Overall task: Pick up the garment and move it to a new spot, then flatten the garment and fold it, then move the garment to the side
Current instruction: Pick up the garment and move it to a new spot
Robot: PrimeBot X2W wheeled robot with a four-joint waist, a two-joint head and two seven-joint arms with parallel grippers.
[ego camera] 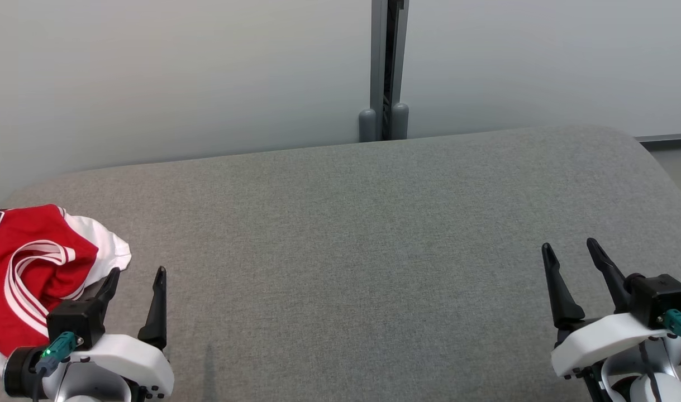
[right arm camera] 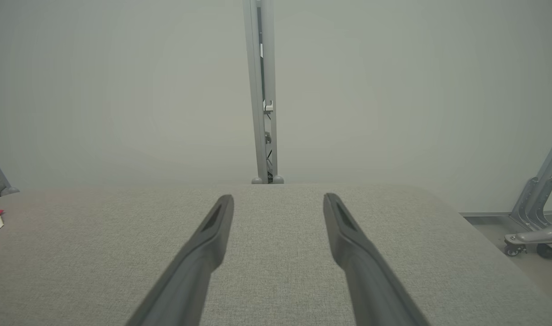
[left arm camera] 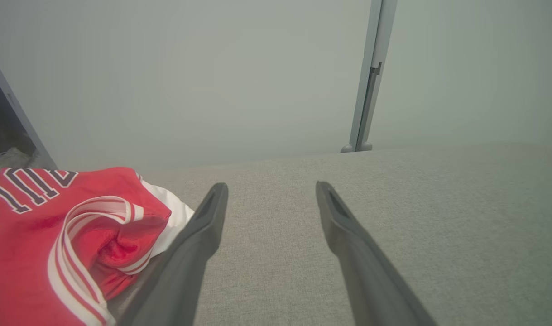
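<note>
The red jersey (ego camera: pixel 27 262) sits bunched up at the far left of the gray desk (ego camera: pixel 362 251), just left of the left jaws. The right jaws are well apart from it. Both are open wide w/ nothing in them.

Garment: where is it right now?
In the head view the red and white garment lies bunched at the far left of the grey padded table, right beside the open left gripper and far from the right gripper.
</note>
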